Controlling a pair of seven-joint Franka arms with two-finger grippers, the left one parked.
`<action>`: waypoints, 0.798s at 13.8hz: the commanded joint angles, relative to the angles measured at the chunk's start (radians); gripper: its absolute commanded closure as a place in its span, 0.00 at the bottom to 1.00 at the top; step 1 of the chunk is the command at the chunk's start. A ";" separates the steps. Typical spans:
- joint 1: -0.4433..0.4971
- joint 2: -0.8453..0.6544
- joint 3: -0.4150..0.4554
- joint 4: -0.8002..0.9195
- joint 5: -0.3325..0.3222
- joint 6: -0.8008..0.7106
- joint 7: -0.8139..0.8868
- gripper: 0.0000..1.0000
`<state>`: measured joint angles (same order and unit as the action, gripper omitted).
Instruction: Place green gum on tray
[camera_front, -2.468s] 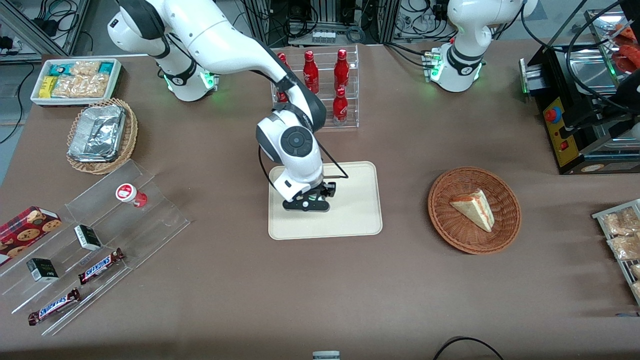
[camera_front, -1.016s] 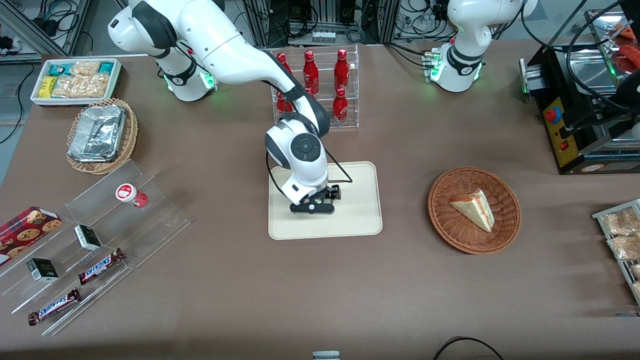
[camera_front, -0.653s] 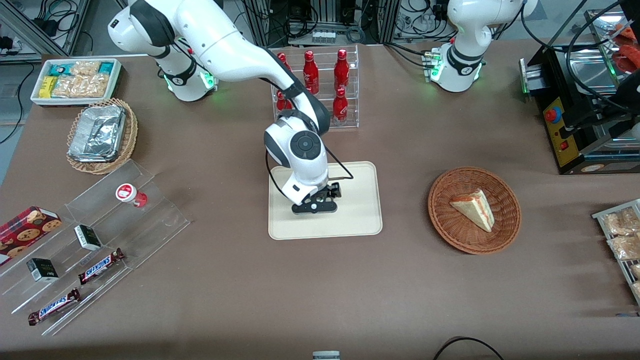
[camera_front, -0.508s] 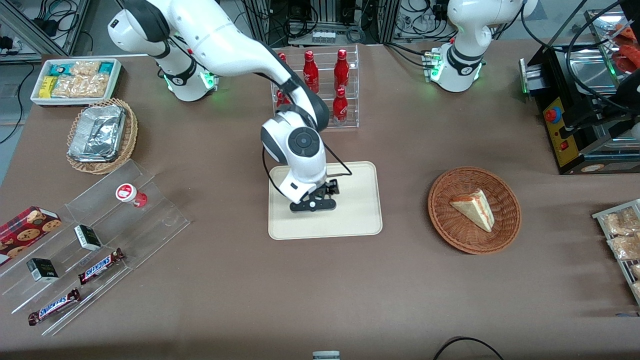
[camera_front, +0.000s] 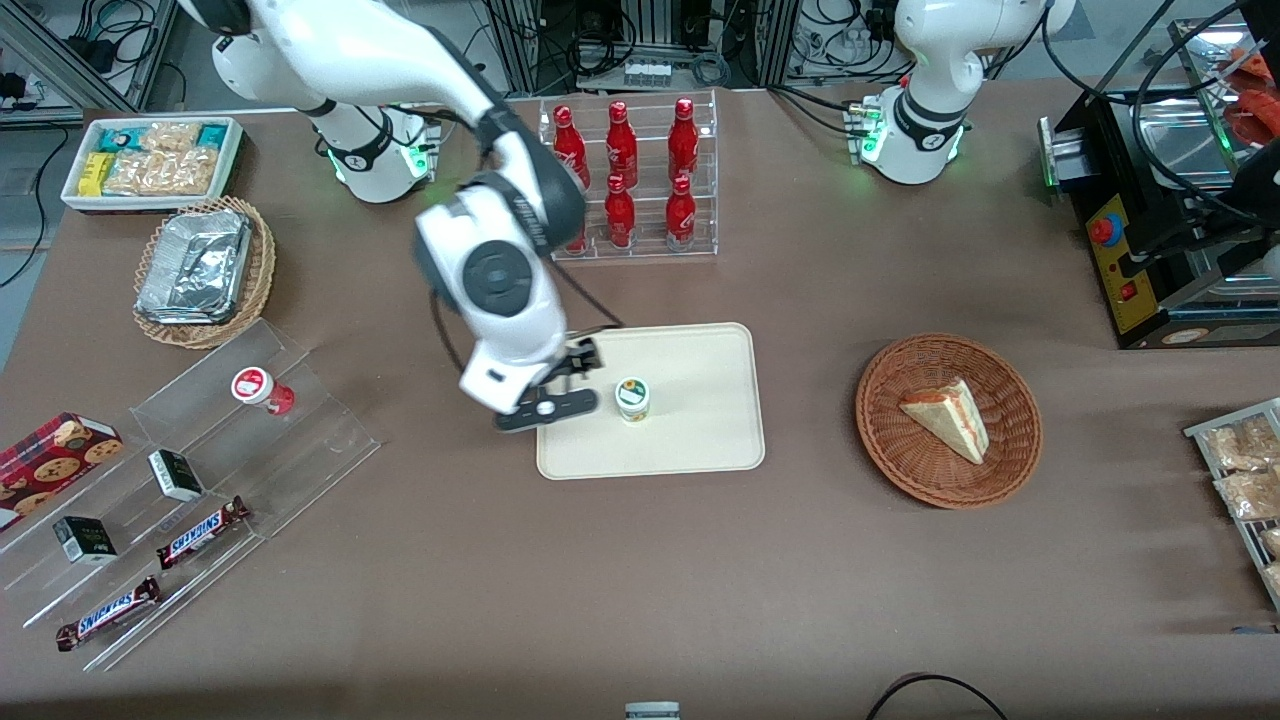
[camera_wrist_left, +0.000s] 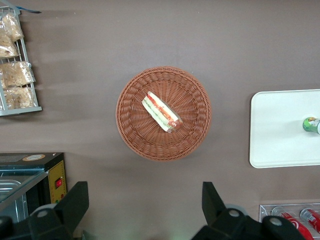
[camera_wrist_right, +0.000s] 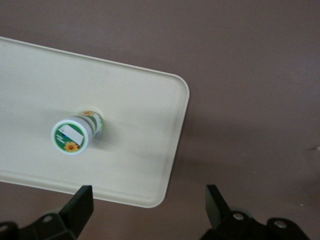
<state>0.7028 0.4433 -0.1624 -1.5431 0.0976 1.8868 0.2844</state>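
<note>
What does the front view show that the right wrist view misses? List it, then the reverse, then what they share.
Only the front view shows the red gum canister on the clear tiered stand, the red bottles in their rack, the wicker basket with the sandwich wedge, and the whole working arm, its claw raised over the tray's edge toward the working arm's end.

Only the right wrist view shows the sunflower label on the lid up close, and the claw's fingers spread wide apart.

Both show the green gum standing upright on the tray, released.
</note>
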 joint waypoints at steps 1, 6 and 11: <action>-0.067 -0.092 0.010 -0.064 -0.007 -0.063 -0.111 0.00; -0.245 -0.167 0.010 -0.092 -0.001 -0.146 -0.321 0.00; -0.460 -0.261 0.030 -0.163 -0.001 -0.152 -0.392 0.00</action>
<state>0.3116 0.2505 -0.1549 -1.6362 0.0977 1.7337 -0.1025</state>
